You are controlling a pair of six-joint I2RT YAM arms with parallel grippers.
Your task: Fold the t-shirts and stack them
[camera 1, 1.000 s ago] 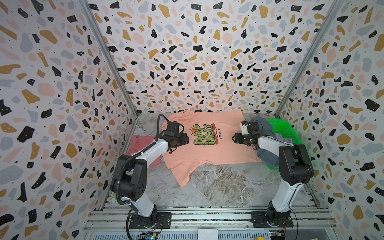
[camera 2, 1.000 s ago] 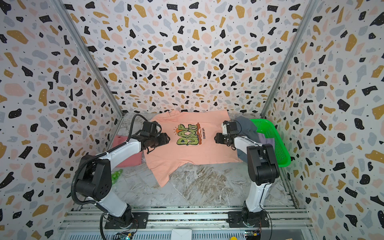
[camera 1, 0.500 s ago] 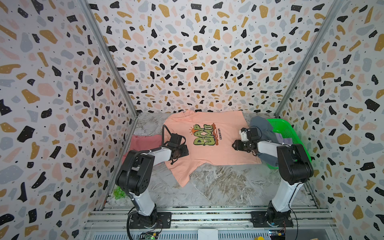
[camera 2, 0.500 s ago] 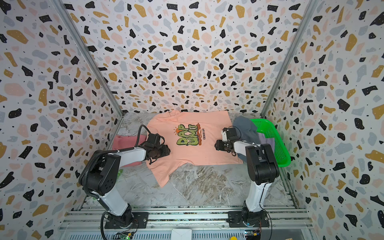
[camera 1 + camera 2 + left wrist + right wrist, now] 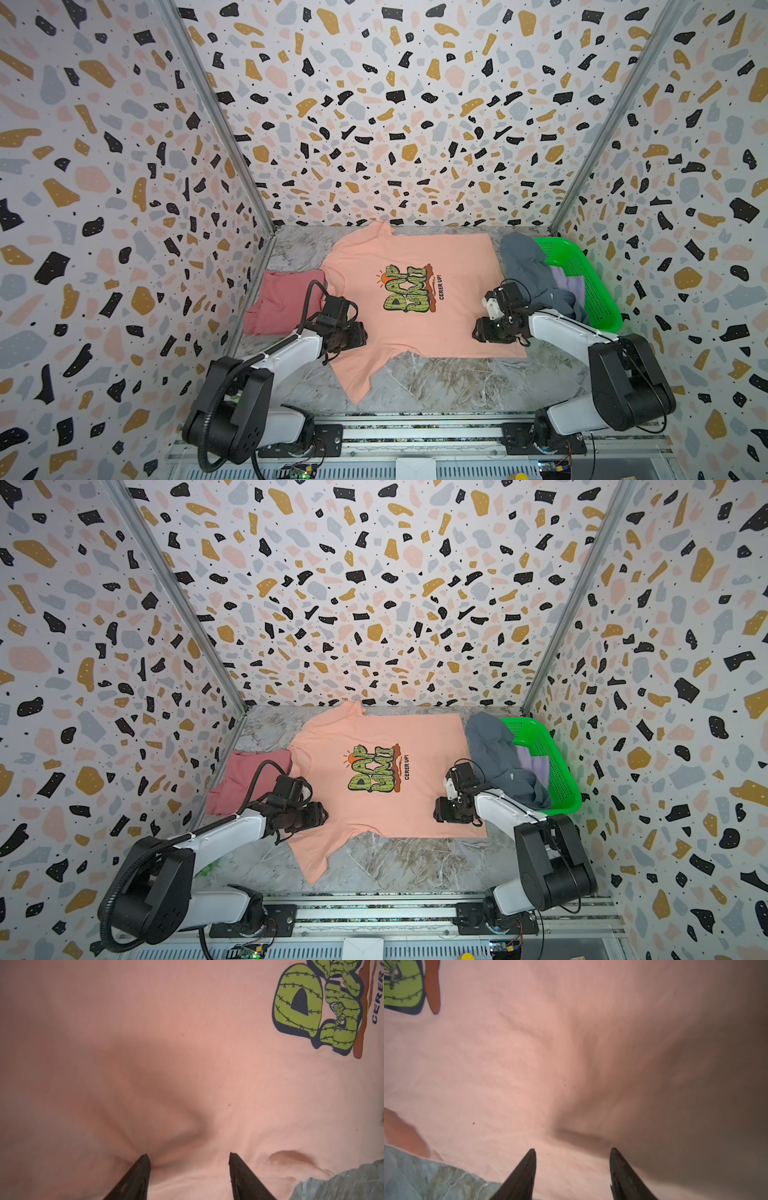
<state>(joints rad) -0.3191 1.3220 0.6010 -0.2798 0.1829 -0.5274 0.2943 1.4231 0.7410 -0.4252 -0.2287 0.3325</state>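
Observation:
A peach-orange t-shirt (image 5: pixel 419 332) (image 5: pixel 374 812) with a green cartoon print lies spread print-up across the marble table in both top views. My left gripper (image 5: pixel 360 335) (image 5: pixel 322 815) rests on its left side near the sleeve. My right gripper (image 5: pixel 478 331) (image 5: pixel 439 811) rests on its right side near the hem. In the wrist views both grippers (image 5: pixel 188 1157) (image 5: pixel 572 1152) stand open, tips down against the peach cloth, with nothing pinched between them. A rose-red t-shirt (image 5: pixel 282 303) lies folded at the left wall. A blue-grey t-shirt (image 5: pixel 525 266) and a lavender one (image 5: pixel 570 286) hang over the basket.
A bright green perforated basket (image 5: pixel 594 291) (image 5: pixel 555 771) stands at the right wall, close behind my right arm. Bare marble table (image 5: pixel 436 382) shows in front of the peach shirt. Patterned walls close in three sides, and a metal rail (image 5: pixel 415 432) runs along the front.
Both grippers have slid toward the front edge over the peach shirt, staying open. The shirt now lies flatter and more spread out.

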